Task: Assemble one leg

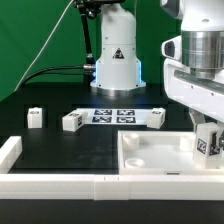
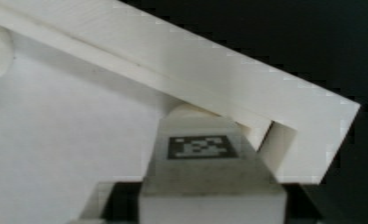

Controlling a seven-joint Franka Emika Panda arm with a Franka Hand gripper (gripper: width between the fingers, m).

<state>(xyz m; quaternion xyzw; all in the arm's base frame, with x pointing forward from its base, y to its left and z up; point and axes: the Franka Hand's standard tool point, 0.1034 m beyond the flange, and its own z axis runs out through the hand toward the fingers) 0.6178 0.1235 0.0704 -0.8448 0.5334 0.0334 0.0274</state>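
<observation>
My gripper (image 1: 207, 146) is shut on a leg (image 1: 209, 140), a small white block with a black-and-white tag, and holds it upright over the corner of the large white square piece (image 1: 140, 160) on the exterior view's right. In the wrist view the held leg (image 2: 202, 150) sits between my dark fingers (image 2: 120, 200), close against the raised rim (image 2: 181, 70) of the square piece. The gripper (image 2: 202, 196) is closed around its upper part. Whether the leg touches the piece cannot be told. Three other legs lie on the black table: one (image 1: 35, 117), a second (image 1: 72, 121) and a third (image 1: 158, 119).
The marker board (image 1: 113, 115) lies on the table in front of the arm's base (image 1: 115, 65). A low white fence (image 1: 60, 186) runs along the front edge and turns up at the exterior view's left (image 1: 10, 150).
</observation>
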